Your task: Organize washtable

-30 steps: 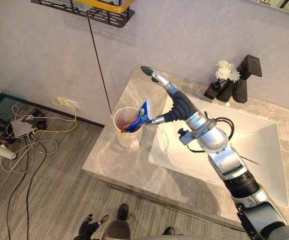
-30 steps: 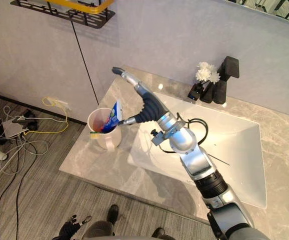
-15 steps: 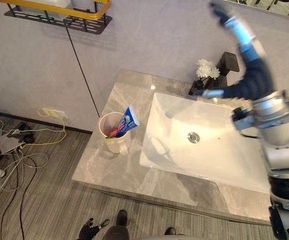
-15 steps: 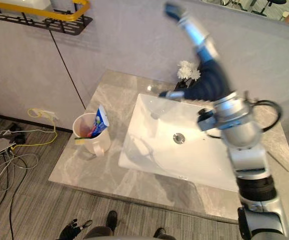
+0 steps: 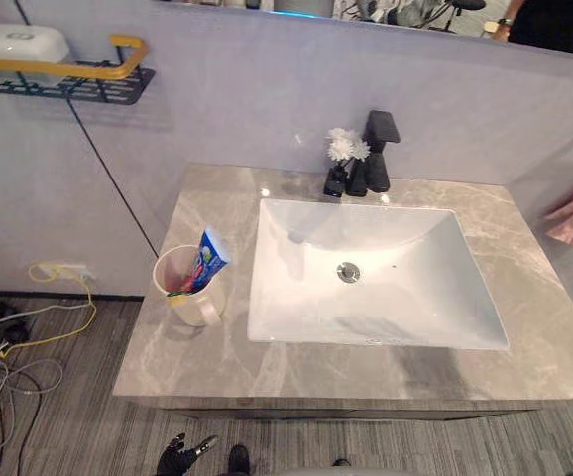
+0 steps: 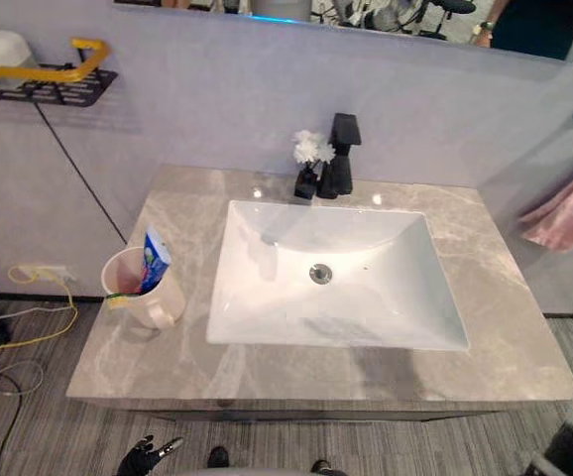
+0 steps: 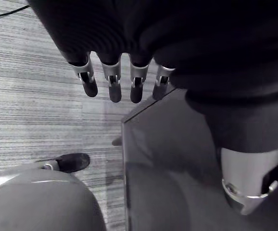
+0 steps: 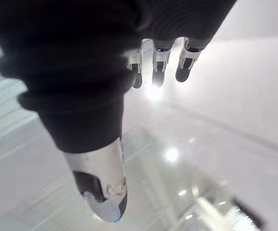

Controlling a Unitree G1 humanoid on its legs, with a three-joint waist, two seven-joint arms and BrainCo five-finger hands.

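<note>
Tidying looks close to finished: one cup (image 5: pixel 189 296) stands on the tabletop (image 5: pixel 296 372) just left of the sink (image 5: pixel 415 297), with one toothpaste tube (image 5: pixel 207 262) leaning inside it. Behind the sink sit one black faucet (image 5: pixel 378 159) and one flower vase (image 5: pixel 336 183). The left robot hand (image 7: pixel 114 86) and right robot hand (image 8: pixel 158 72) hang straight-fingered and empty. Any next move means finding something still loose.
</note>
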